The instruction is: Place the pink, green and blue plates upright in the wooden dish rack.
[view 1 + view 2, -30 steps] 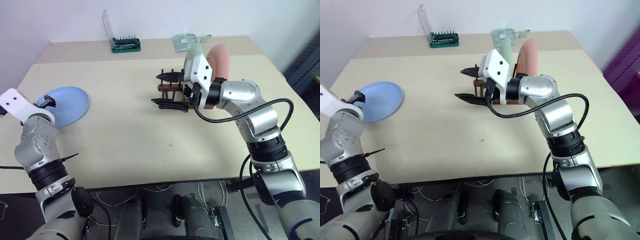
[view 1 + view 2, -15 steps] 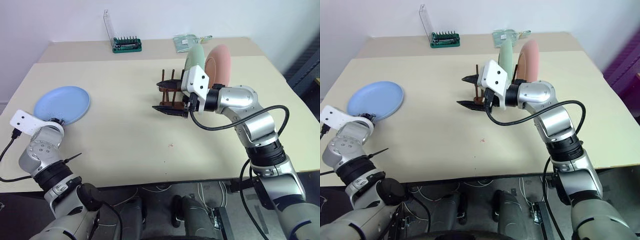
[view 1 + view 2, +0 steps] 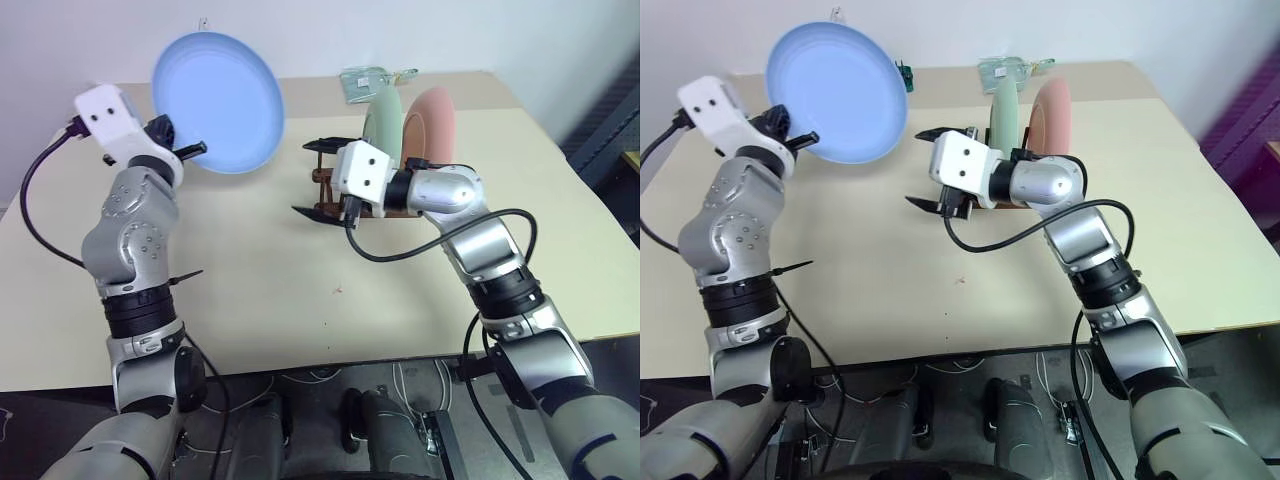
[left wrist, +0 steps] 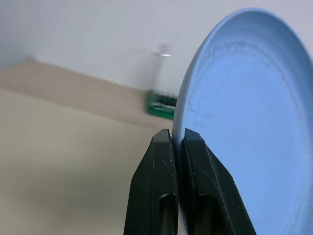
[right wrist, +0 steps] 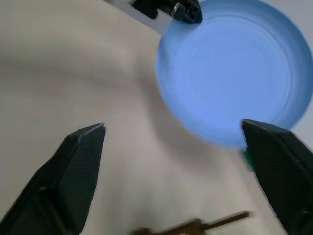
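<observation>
- My left jaws (image 3: 190,150) pinch the blue plate (image 3: 220,90) by its rim, holding it in the air above the desk (image 3: 250,290).
- My right jaws (image 3: 318,180) gape wide, empty, beside the wooden dish rack (image 3: 322,183).
- The green plate (image 3: 381,112) and pink plate (image 3: 432,115) stand upright in that rack.

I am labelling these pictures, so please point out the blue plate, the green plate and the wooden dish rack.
blue plate (image 3: 220,103), left eye view, middle of its face.
green plate (image 3: 383,112), left eye view, upper part of its face.
wooden dish rack (image 3: 320,175), left eye view, end of the rail nearest the blue plate.
</observation>
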### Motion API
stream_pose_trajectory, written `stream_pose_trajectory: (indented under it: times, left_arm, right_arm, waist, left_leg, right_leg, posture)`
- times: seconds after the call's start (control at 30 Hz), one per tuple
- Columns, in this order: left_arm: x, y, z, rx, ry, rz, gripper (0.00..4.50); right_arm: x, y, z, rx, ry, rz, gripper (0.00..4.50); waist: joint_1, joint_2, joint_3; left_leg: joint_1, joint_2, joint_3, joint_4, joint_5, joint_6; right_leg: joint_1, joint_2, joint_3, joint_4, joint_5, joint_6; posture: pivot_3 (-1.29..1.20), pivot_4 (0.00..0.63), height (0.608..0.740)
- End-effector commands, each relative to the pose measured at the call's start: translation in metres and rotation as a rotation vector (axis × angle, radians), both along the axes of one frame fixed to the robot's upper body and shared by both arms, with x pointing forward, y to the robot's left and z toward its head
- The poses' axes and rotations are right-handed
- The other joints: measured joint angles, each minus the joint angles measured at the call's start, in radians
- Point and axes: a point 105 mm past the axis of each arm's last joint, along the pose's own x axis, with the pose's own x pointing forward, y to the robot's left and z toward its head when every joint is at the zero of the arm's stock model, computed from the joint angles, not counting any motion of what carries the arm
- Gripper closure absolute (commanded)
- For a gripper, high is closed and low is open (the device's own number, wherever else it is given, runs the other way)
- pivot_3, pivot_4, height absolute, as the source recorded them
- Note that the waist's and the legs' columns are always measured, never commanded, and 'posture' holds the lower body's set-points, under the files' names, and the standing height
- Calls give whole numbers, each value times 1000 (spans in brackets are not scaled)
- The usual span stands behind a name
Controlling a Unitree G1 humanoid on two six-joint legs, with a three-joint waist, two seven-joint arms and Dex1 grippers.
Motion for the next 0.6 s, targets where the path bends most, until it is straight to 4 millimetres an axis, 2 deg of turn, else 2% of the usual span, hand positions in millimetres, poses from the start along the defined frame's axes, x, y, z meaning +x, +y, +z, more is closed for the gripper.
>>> stream_pose_trajectory:
  times: [0.03, 0.2, 0.33, 0.43, 0.6]
  left_arm:
    - [-12, -22, 33, 28, -105, -70, 4500]
    - [-16, -40, 39, 14, -85, -138, 4500]
    - [-17, -45, 39, 5, -68, -171, 4500]
    - [-18, -47, 38, -1, -59, -189, 4500]
    - [-18, -44, 37, -21, -46, -181, 4500]
  right_arm:
    - [7, 8, 14, -40, -168, -13, 34]
    - [22, 12, 10, -126, -297, -40, 34]
    - [31, 14, 15, -118, -357, -68, 34]
    - [39, 11, 22, -130, -433, -106, 839]
    - [41, 11, 22, -133, -469, -107, 3293]
  waist:
    - [0, 0, 0]
    - [0, 0, 0]
    - [0, 0, 0]
    - [0, 0, 0]
    - [0, 0, 0]
  left_leg:
    - [0, 0, 0, 0, 0, 0]
    - [0, 0, 0, 0, 0, 0]
    - [0, 0, 0, 0, 0, 0]
    - [0, 0, 0, 0, 0, 0]
    - [0, 0, 0, 0, 0, 0]
  right_leg:
    - [0, 0, 0, 0, 0, 0]
    - [0, 0, 0, 0, 0, 0]
    - [0, 0, 0, 0, 0, 0]
    - [0, 0, 0, 0, 0, 0]
    - [0, 0, 0, 0, 0, 0]
  posture:
    - [0, 150, 730]
    - [0, 150, 730]
    - [0, 150, 730]
    - [0, 150, 730]
    - [0, 150, 730]
